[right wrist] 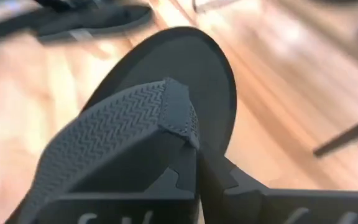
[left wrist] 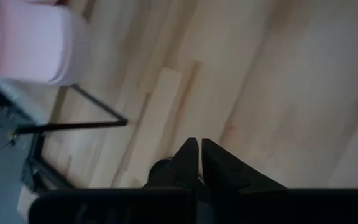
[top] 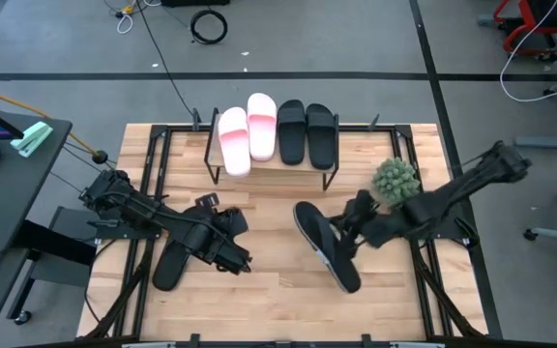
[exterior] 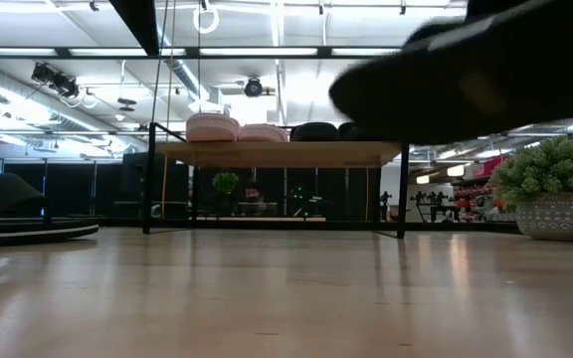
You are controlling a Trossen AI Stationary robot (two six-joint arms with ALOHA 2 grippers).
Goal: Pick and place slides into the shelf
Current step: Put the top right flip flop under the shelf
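Observation:
On the shelf (top: 269, 159) (exterior: 277, 154), at the table's far middle, lie two pink slides (top: 248, 135) and two black slides (top: 307, 130). My right gripper (top: 342, 235) (right wrist: 197, 167) is shut on a fifth, black slide (top: 325, 249) (right wrist: 166, 93) in front of the shelf; the low view shows this slide (exterior: 485, 70) high above the table. Another black slide (top: 170, 266) (exterior: 28, 227) lies flat on the table's near left, partly under my left arm. My left gripper (top: 238, 259) (left wrist: 197, 155) is shut beside it and holds nothing. My right gripper pinches the black slide's ribbed strap at its edge (right wrist: 180, 127) between the two fingers. The fingers come from the table's right, slanting down. The slide is lifted clear of the table and tilted, its footbed (right wrist: 185, 59) reaching away from the fingers.
A small green potted plant (top: 395, 179) (exterior: 555, 199) stands on the table right of the shelf, close to my right arm. A grey side table (top: 8, 184) with small items stands left of the table. Bare wood (top: 278, 300) lies along the near edge.

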